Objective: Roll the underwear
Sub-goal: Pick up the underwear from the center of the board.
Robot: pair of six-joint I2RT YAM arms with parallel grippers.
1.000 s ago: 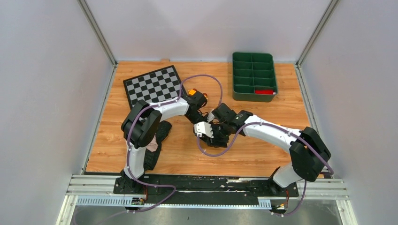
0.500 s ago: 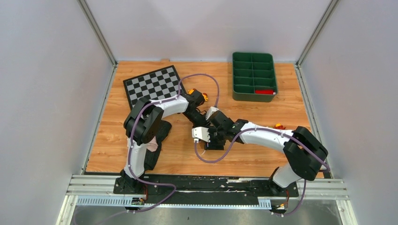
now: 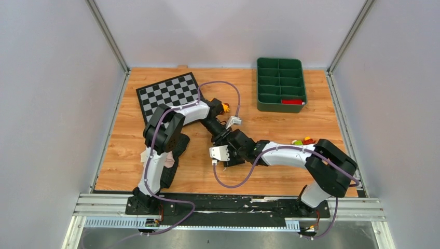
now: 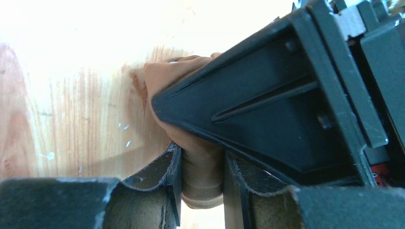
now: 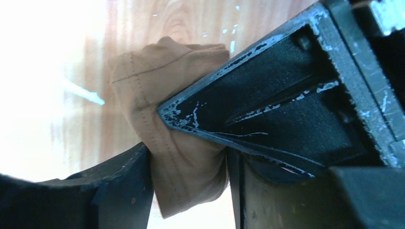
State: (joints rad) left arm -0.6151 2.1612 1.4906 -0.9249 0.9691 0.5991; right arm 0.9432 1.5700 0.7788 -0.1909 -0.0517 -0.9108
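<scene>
Wood-grain table in a booth with plain grey walls, metal posts in the far corners, metal rail along the near edge. Wrist views show the wood washed out by glare, with small white flecks.

Tan underwear lies about mid-table, bunched into a thick wad on the wood, with a stitched seam down one side. From above it is hidden under the two wrists. Left gripper is clamped on the wad, jaws partly closed with cloth squeezed tight between them. Right gripper comes in from the opposite side, jaws much wider and still closing, with cloth between them but not gripped yet. Each one's black finger crosses the other's wrist view, pressed against the cloth.

Black underwear lies on the left of the table under the left arm's elbow. Pink underwear is just beside it, mostly covered by that arm. Both are well apart from the tan one.

Checkerboard mat lies far left, turned at an angle. Green divided tray sits far right, with a red piece in its near-right compartment. Small colourful bits lie by the right arm's elbow.
</scene>
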